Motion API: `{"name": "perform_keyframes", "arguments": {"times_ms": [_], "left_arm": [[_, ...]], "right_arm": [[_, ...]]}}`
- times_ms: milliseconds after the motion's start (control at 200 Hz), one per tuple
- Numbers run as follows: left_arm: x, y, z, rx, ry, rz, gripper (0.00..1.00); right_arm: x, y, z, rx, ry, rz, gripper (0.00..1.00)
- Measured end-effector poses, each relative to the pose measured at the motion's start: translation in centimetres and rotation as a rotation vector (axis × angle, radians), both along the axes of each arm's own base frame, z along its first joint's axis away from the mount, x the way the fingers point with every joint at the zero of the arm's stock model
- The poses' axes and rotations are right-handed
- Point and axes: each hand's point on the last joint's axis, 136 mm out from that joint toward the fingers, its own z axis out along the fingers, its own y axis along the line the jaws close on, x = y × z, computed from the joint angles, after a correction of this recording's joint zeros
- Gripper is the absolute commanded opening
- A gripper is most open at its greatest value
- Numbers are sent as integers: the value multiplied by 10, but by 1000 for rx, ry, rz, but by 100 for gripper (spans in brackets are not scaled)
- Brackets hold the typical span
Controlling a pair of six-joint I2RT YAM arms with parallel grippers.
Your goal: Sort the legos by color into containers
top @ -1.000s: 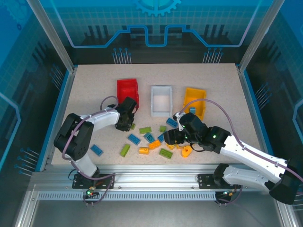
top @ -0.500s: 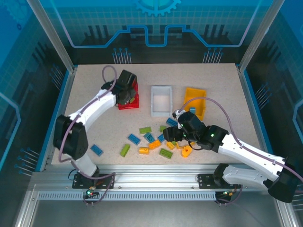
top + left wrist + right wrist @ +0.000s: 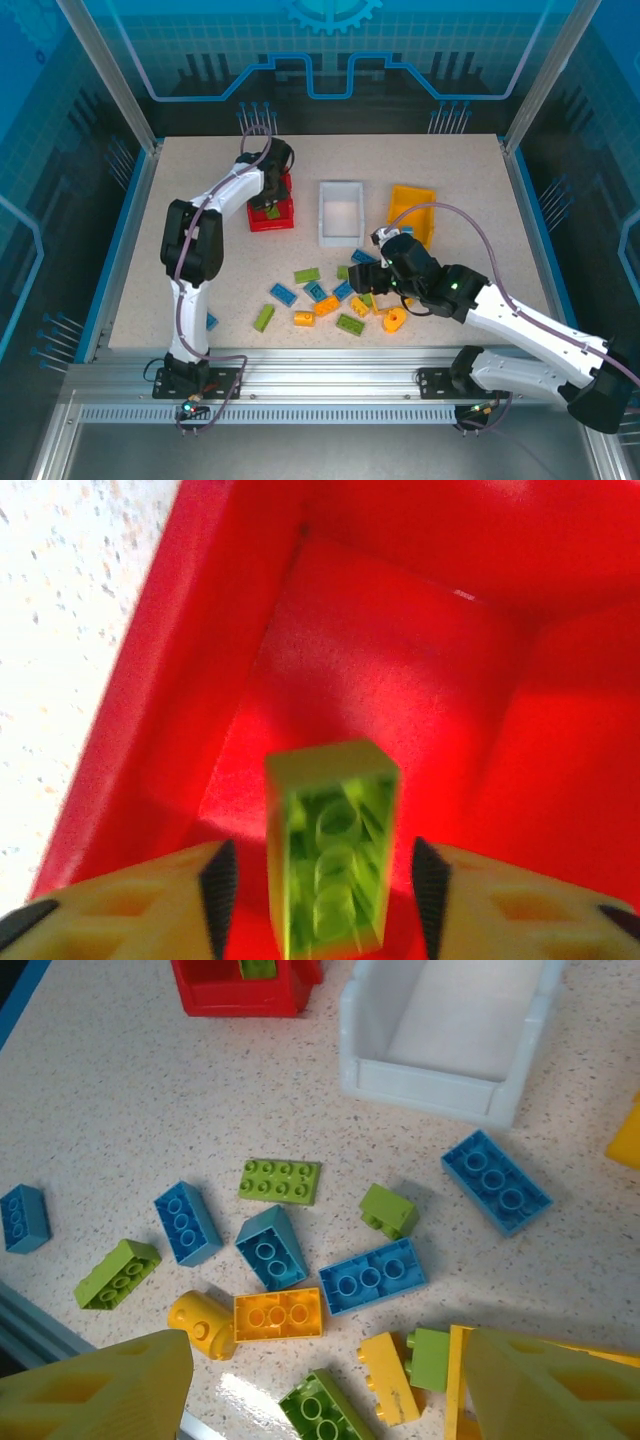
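Progress is slight, judging by how much lies loose on the speckled table [image 3: 180, 250]. Of the three containers, the red bin [image 3: 285, 218] is taking lime pieces. The white bin [image 3: 450, 1045] looks bare inside, and I cannot tell what the yellow bin [image 3: 420, 205] holds.

The left gripper [image 3: 325, 885] hangs over the red bin with its jaws apart. A lime green brick [image 3: 330, 840] sits between the pads with a gap on each side, blurred, so it seems released and dropping in.

The right gripper [image 3: 325, 1350] hovers above the pile in front of the white bin, its fingers spread wide with nothing between them.

About a dozen pieces lie there unsorted: blue bricks [image 3: 371, 1275], lime bricks [image 3: 281, 1180] and orange bricks [image 3: 278, 1313]. One lone blue brick [image 3: 22, 1218] lies off to the left, so most of the sorting is left to do.
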Motion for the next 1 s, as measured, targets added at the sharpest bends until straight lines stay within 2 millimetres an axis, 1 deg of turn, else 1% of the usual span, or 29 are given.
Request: {"name": "perform_keyframes", "arguments": {"times_ms": [55,120,215,325,395,455,540,610,685,745,850,920,1000], "left_arm": [[0,-1,2,-1,-2,-10,66],[1,-3,4,-11,-7,-15,68],[-1,-5,6,-27,-10,-20,68],[-10,-6,13,-39,-10,-27,69],[-22,-6,26,-50,-26,-31,71],[-35,-8,44,-63,-54,-44,73],[-57,-18,74,-96,-120,-79,77],[-80,-36,99,-144,-186,-146,80],[-108,-61,117,-199,-241,-228,80],[-131,-79,125,-235,-268,-296,80],[-166,-105,128,-288,-284,-401,79],[-186,-114,125,-310,-283,-442,78],[-203,-120,122,-325,-282,-474,78]], "right_arm": [[2,-9,-5,-18,18,-43,73],[3,-21,-11,-42,42,-96,72],[5,-43,-24,-88,87,-178,66],[8,-75,-44,-147,161,-288,61],[9,-96,-63,-188,220,-346,56],[6,-109,-81,-229,274,-367,53],[0,-118,-104,-275,351,-366,51],[-4,-119,-119,-302,403,-347,47],[-6,-117,-130,-323,441,-327,44],[-5,-116,-136,-334,458,-315,40],[-4,-114,-146,-354,482,-298,33],[-3,-113,-150,-362,490,-292,30],[-1,-114,-154,-371,496,-293,27]]}}
